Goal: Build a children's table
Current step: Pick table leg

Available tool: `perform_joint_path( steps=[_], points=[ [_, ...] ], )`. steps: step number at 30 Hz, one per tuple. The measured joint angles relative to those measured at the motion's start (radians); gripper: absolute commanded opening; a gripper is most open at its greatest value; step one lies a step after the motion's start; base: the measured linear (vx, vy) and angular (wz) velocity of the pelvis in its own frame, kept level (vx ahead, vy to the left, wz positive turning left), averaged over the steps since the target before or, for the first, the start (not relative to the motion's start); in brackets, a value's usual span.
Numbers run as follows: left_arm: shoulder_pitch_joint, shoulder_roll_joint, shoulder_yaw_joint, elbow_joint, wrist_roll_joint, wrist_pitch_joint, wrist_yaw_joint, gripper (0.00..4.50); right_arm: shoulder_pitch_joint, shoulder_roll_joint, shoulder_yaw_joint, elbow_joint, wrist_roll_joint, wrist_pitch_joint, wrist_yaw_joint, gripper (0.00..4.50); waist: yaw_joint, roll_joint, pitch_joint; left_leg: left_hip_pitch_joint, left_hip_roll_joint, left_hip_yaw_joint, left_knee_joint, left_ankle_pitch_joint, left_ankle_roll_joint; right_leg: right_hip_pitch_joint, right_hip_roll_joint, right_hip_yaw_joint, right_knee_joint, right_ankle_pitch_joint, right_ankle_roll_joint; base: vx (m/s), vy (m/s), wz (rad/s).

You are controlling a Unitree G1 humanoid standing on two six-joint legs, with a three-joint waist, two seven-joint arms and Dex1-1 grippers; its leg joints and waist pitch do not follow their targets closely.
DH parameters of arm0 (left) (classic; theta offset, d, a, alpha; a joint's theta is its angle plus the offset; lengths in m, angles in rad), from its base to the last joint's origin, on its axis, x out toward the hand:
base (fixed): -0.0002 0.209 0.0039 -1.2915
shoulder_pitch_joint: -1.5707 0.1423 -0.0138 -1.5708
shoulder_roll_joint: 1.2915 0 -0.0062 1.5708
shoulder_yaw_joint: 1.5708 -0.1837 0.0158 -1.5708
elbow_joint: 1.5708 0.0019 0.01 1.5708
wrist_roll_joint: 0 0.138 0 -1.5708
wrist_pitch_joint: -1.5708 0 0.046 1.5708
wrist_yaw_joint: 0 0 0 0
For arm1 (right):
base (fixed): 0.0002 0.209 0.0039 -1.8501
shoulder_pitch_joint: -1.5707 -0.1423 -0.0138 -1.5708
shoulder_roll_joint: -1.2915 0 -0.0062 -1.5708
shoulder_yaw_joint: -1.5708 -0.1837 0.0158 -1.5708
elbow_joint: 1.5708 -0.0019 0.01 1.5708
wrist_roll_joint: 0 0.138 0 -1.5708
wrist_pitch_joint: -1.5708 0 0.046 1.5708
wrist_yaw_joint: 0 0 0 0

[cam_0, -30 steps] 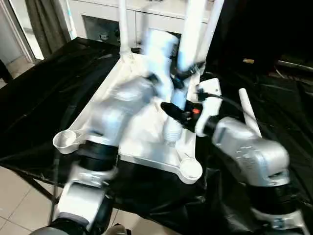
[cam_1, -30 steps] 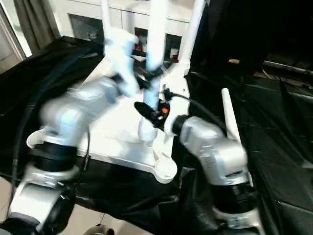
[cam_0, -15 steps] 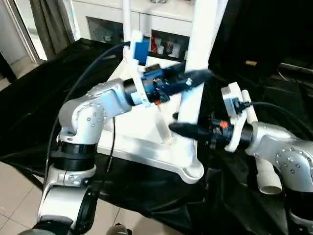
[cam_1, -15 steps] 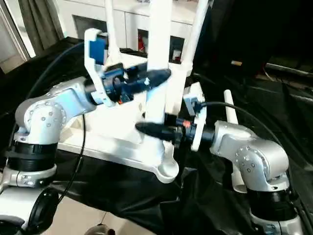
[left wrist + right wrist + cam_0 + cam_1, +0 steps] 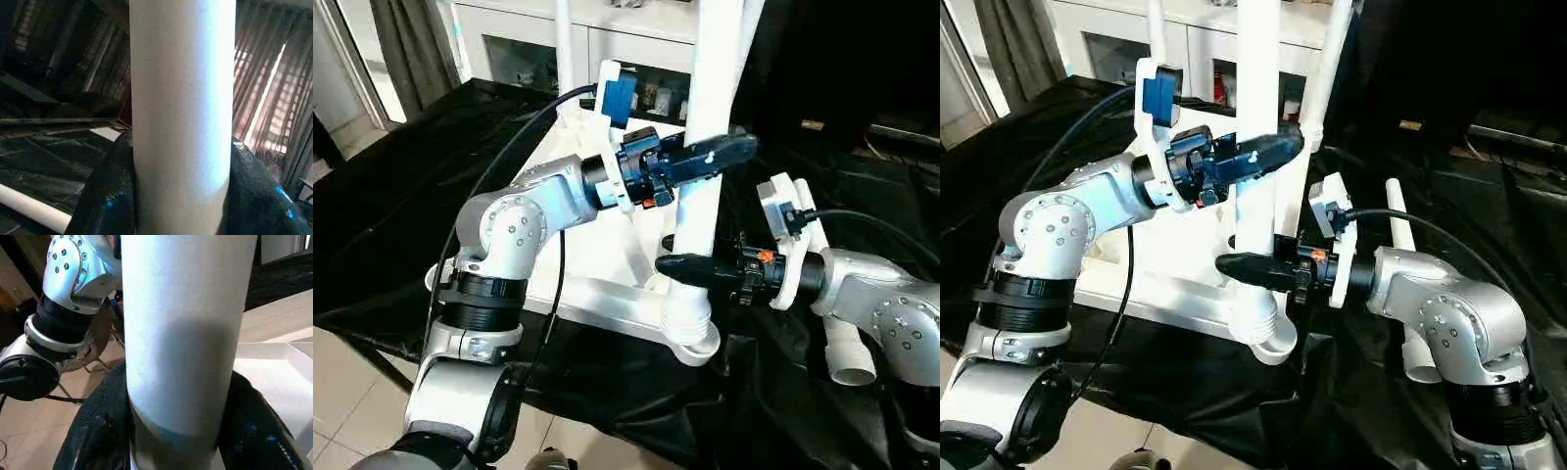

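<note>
The children's table top (image 5: 592, 257) lies upside down on the black-draped work surface (image 5: 401, 196), and an upright white leg (image 5: 705, 147) is held with its ribbed lower end over the near right corner socket (image 5: 690, 338). Two more legs (image 5: 1327, 59) rise from the far corners, and a loose leg (image 5: 1405, 284) lies on the drape to the right. The left gripper (image 5: 710, 152) clasps the upright leg higher up, its black fingers (image 5: 105, 196) pressed against both sides of the tube, while the right gripper (image 5: 690, 266) grips the same leg lower down, just above the socket.
</note>
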Motion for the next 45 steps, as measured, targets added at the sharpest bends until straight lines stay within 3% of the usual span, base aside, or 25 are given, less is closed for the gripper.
perform_joint_path(
  steps=[7,10,13,15,20,22,24,26,29,31,34,38,42,45],
  points=[
    [0.000,0.001,-0.001,0.000,0.003,-0.013,-0.002,1.80,-0.002,0.003,0.001,0.000,0.000,-0.006,-0.010,1.87,0.000,0.000,0.000,0.000,0.000,0.000,0.000,0.000,0.000,0.000,0.000,0.000,0.000,0.000,0.000,0.000,0.000,0.00],
    [-0.001,0.009,-0.033,-0.003,0.055,-0.058,0.018,1.80,-0.002,0.004,0.001,0.002,-0.022,-0.007,-0.043,1.87,0.000,0.000,0.000,0.000,0.000,0.000,0.000,0.000,0.000,0.000,0.000,0.000,0.000,0.000,0.000,0.000,0.000,0.00],
    [-0.002,0.007,-0.042,-0.007,0.108,-0.065,0.100,1.80,-0.004,0.030,0.007,0.014,-0.076,-0.025,-0.116,1.87,-0.001,0.000,0.000,0.000,0.000,0.000,0.000,0.000,0.000,0.000,0.000,0.000,0.001,0.000,0.000,0.000,0.000,0.00],
    [-0.002,-0.002,-0.051,-0.032,0.153,-0.057,0.190,2.50,-0.023,0.069,0.016,0.033,-0.113,-0.028,-0.186,1.87,-0.006,0.001,0.000,0.000,0.000,0.000,0.000,0.000,-0.001,0.000,0.000,0.000,0.001,0.000,0.000,0.000,0.000,0.00],
    [0.015,-0.058,-0.094,-0.074,0.279,-0.059,0.393,2.94,-0.044,0.132,0.018,0.037,-0.146,-0.029,-0.312,1.86,0.000,0.005,-0.001,0.000,0.000,-0.001,0.000,0.001,-0.001,0.000,0.000,0.000,0.000,0.000,0.000,0.000,0.000,0.00],
    [0.020,-0.081,-0.083,-0.068,0.285,-0.060,0.435,2.97,-0.043,0.145,0.020,0.037,-0.154,-0.029,-0.336,1.86,-0.002,0.006,0.000,-0.001,0.000,-0.001,0.000,0.001,-0.001,0.000,0.000,0.000,0.000,0.000,0.000,0.000,0.000,0.00],
    [0.021,-0.100,-0.066,-0.060,0.280,-0.060,0.460,2.57,-0.040,0.157,0.020,0.033,-0.164,-0.031,-0.362,1.86,-0.003,0.006,0.000,-0.001,0.000,-0.001,0.000,0.001,-0.001,0.000,0.000,0.000,0.000,0.000,0.000,0.000,0.000,0.00],
    [0.024,-0.110,-0.064,-0.060,0.273,-0.060,0.473,2.63,-0.036,0.166,0.020,0.030,-0.178,-0.031,-0.380,1.86,-0.002,0.008,-0.001,-0.001,0.000,-0.001,0.000,0.001,-0.001,0.000,0.000,0.000,0.000,0.000,0.000,0.000,0.000,0.00],
    [0.031,-0.132,-0.045,-0.060,0.262,-0.054,0.494,2.19,-0.024,0.179,0.023,0.016,-0.188,-0.031,-0.408,1.86,-0.004,0.014,-0.001,-0.001,0.000,-0.001,0.000,0.000,-0.001,0.000,0.000,0.000,-0.001,0.000,0.000,0.000,0.000,0.00],
    [0.032,-0.145,-0.035,-0.064,0.255,-0.051,0.502,2.24,-0.021,0.179,0.022,0.003,-0.191,-0.031,-0.424,1.86,-0.003,0.021,-0.002,-0.001,0.000,-0.001,0.000,0.000,-0.001,0.000,0.000,0.000,-0.001,0.001,0.001,0.000,0.000,0.00],
    [0.032,-0.169,-0.023,-0.063,0.243,-0.051,0.505,1.89,-0.007,0.175,0.020,-0.028,-0.196,-0.031,-0.447,1.86,-0.003,0.033,-0.004,-0.001,-0.001,-0.001,0.000,0.000,0.000,0.000,0.000,0.000,-0.003,0.001,0.001,0.000,0.000,0.00],
    [0.033,-0.179,-0.021,-0.053,0.240,-0.057,0.501,1.88,0.018,0.166,0.009,-0.067,-0.195,-0.024,-0.464,1.86,-0.009,0.045,-0.005,-0.002,0.000,-0.001,0.000,0.000,0.000,0.000,0.000,0.000,-0.004,0.001,0.003,0.000,0.000,0.00],
    [0.033,-0.199,-0.026,-0.035,0.236,-0.071,0.486,1.82,0.048,0.151,-0.011,-0.121,-0.194,0.000,-0.487,1.86,-0.026,0.063,-0.007,-0.003,-0.001,-0.001,0.000,0.000,0.001,0.000,0.000,0.000,-0.005,0.001,0.005,0.000,0.000,0.00],
    [0.033,-0.208,-0.035,-0.022,0.236,-0.089,0.469,1.82,0.066,0.138,-0.021,-0.152,-0.190,0.011,-0.503,1.86,-0.035,0.066,-0.008,-0.003,-0.001,-0.001,0.000,0.000,0.001,0.000,0.000,0.000,-0.005,-0.001,0.008,0.000,0.000,0.00]
  ],
)
